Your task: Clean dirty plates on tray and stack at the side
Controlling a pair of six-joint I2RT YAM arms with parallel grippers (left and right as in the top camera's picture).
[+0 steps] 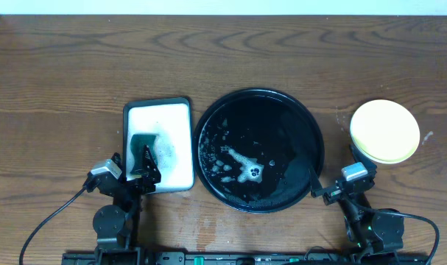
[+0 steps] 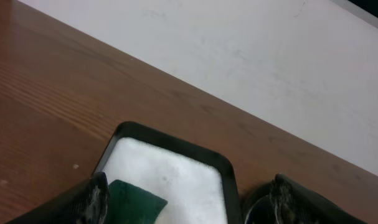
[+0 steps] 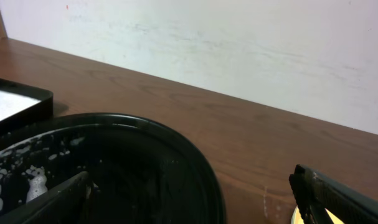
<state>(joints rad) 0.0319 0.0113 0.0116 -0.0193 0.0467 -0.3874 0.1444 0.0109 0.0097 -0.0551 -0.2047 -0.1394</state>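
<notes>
The black round tray lies mid-table, with only white foam and water on its glossy surface; its rim fills the lower left of the right wrist view. To the right of the tray, the plates sit stacked on the bare wood, a pale yellow one on top. My right gripper stands open between the tray's right rim and the stack, and a sliver of yellow plate shows by its right finger. My left gripper is open over the near end of the white tray, empty.
A white rectangular tray with a black rim lies left of the black tray. It holds foam and a green sponge, which lies by my left finger. Bare wood tabletop stretches behind, to a pale wall.
</notes>
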